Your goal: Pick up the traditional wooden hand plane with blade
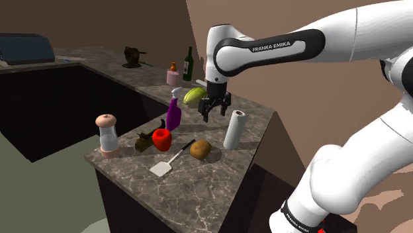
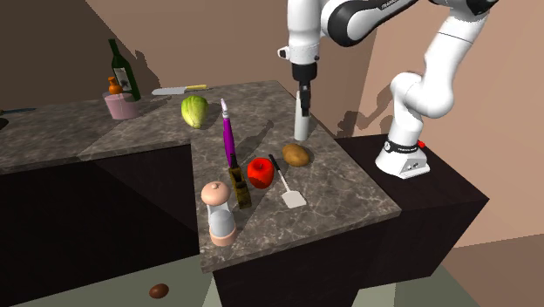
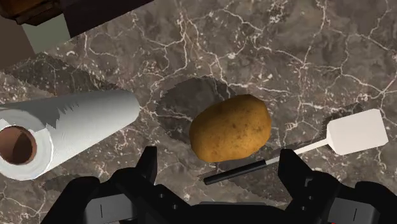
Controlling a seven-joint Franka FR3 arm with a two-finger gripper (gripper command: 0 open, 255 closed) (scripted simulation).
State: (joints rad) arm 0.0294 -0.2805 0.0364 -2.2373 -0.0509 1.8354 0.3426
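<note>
The hand plane is a small dark brown wooden block near the counter's edge, leaning against a red fruit. From the second exterior view the hand plane stands between that red fruit and a pale grinder. My gripper hangs open above the counter, well off to the shoulder view's right of the plane. In the wrist view the gripper holds nothing; a potato lies on the marble just ahead of its fingers.
A paper towel roll stands beside the gripper. A white spatula, the potato, a purple spray bottle and the grinder crowd the plane. A lettuce, wine bottle and soap dispenser stand behind.
</note>
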